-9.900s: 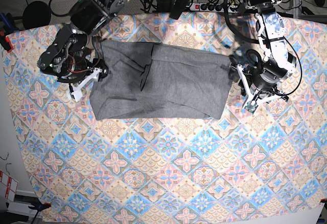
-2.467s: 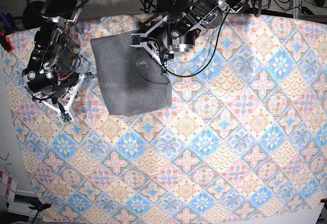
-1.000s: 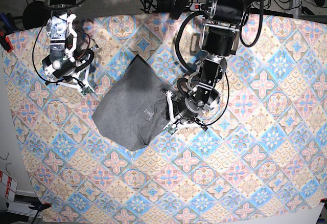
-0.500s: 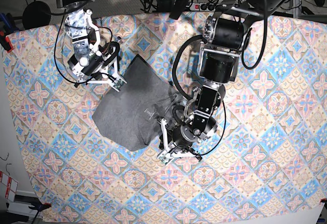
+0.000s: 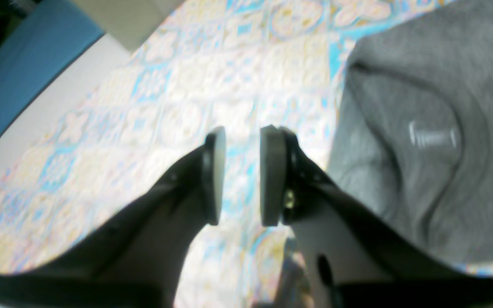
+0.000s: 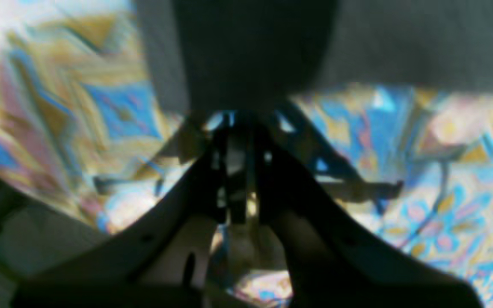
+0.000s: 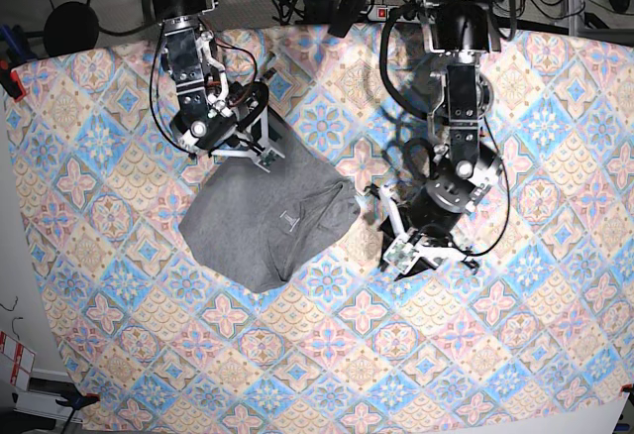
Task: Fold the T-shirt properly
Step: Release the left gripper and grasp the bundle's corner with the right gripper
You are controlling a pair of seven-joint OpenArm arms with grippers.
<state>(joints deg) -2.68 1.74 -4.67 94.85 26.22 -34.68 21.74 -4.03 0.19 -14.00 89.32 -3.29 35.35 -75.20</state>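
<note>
The grey T-shirt lies folded in a skewed bundle on the tablecloth, left of centre. In the left wrist view the T-shirt is on the right, with a small neck label showing. My left gripper is a little to the right of it over bare cloth; its pads stand slightly apart with nothing between them. My right gripper is at the T-shirt's upper edge. In the blurred right wrist view its fingers are together, tips at the grey fabric. I cannot tell whether fabric is pinched.
The pastel tile-patterned tablecloth covers most of the table. A power strip and cables lie beyond the left edge. A red clamp holds the cloth at the left edge. The table's white front corner shows at bottom right.
My left gripper has pulled away to the right, off the T-shirt. My right arm has swung right along the T-shirt's upper edge. The T-shirt has stayed in place.
</note>
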